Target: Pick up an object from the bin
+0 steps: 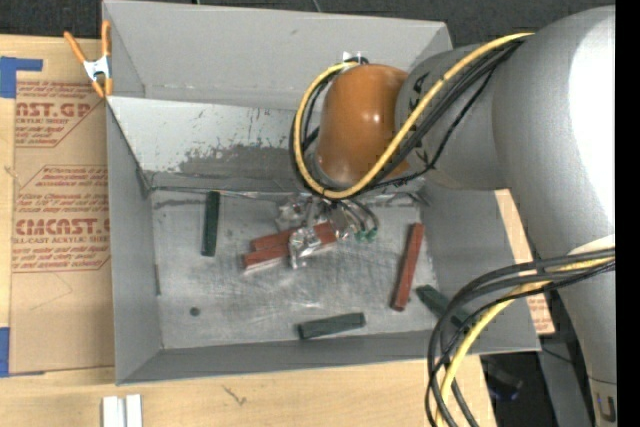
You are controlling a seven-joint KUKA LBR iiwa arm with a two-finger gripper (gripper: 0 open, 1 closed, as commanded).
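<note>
My gripper (316, 225) is low in the middle of the bin, mostly hidden under the arm's orange cover. Its metal parts sit right over the right end of a red-brown flat bar (268, 253), which lies slanted on the bin floor and sticks out to the lower left. A small green bit (367, 235) shows just right of the gripper. A second red-brown bar (406, 266) lies nearly upright to the right, apart from the gripper.
A dark green stick (210, 223) lies near the left wall. Another dark green bar (331, 325) lies by the front wall, and a dark piece (434, 299) sits in the front right corner. The arm and its cables cover the bin's right side.
</note>
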